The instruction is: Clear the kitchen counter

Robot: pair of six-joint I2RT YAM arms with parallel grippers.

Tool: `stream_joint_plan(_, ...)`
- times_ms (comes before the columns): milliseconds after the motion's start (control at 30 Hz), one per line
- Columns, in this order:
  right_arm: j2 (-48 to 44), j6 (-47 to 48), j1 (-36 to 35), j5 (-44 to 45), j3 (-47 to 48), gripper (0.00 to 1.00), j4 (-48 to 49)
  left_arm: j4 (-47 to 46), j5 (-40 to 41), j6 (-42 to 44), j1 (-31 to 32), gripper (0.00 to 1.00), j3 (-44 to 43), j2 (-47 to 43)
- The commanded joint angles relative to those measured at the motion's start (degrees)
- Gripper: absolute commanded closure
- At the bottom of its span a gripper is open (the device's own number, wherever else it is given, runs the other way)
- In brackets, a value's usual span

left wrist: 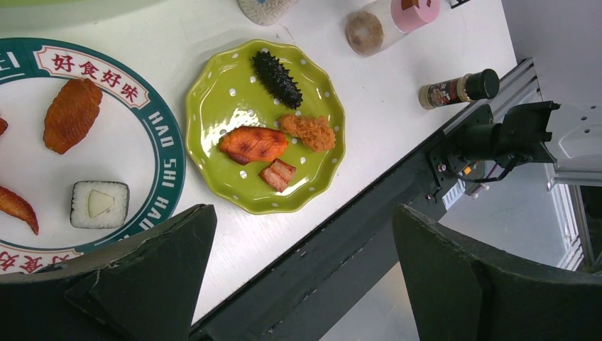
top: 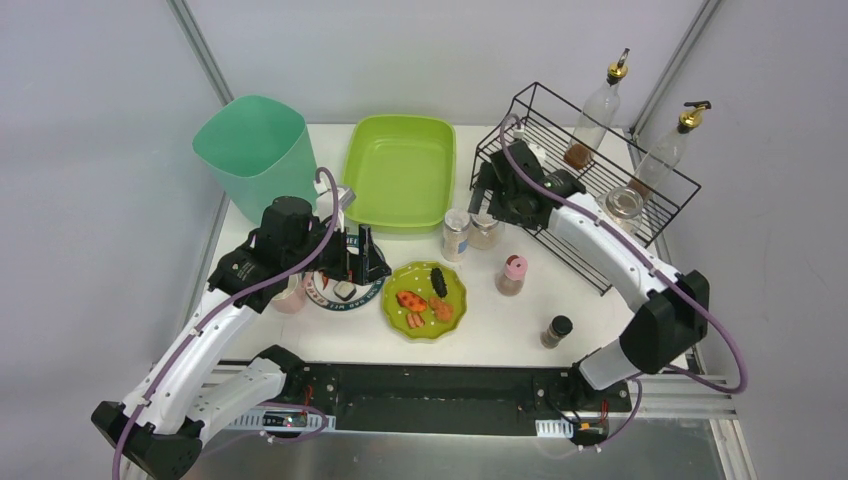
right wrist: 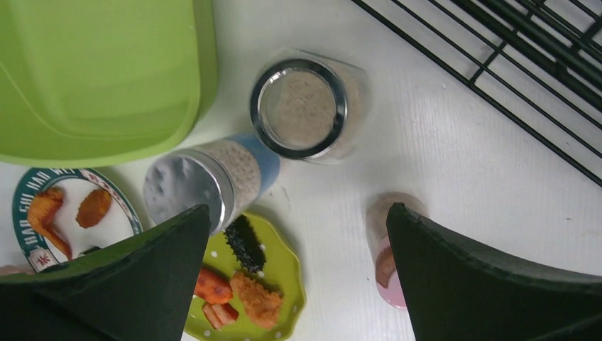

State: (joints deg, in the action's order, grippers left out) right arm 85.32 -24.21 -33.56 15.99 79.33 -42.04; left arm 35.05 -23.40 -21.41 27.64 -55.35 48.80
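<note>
Food and jars crowd the desk (top: 500, 335), which spreads beneath both sets of jaws. The tub (top: 400, 170), bin (top: 255, 150) and rack (top: 590, 180) beyond them look set out to receive the clutter. The left arm (top: 200, 335) stretches forward with its wrist turned down. Its jaws are apart and empty above the printed plate (left wrist: 167, 142), and the green plate (left wrist: 213, 92) lies just to their right. The right arm (top: 610, 250) bends at the elbow and reaches inward. Its jaws are spread wide, holding nothing, over a blue jar (right wrist: 206, 181) and a clear jar (right wrist: 302, 106).
</note>
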Motion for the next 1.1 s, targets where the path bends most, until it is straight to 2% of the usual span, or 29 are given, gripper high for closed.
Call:
stream_joint_plan(0,4.63,-1.75,1.48,-1.39,6.84,0.01,2.0,-0.24,0.39,0.74,-0.66,0.0,0.15,0.05)
stream_joint_plan(267,11.28,-2.1,3.08,-1.92,9.25,0.01,2.21,-0.24,0.0,0.75,-0.65,0.0,0.07,-0.21)
stream_joint_plan(933,20.48,0.9,3.09,0.84,12.42,0.01,-0.17,-0.24,-0.76,0.67,-0.66,0.0,-0.03,-1.03)
stream_joint_plan(1067,21.26,1.54,3.12,0.83,12.86,0.05,-0.48,-0.26,-0.86,0.67,-0.64,0.0,-0.09,-1.01)
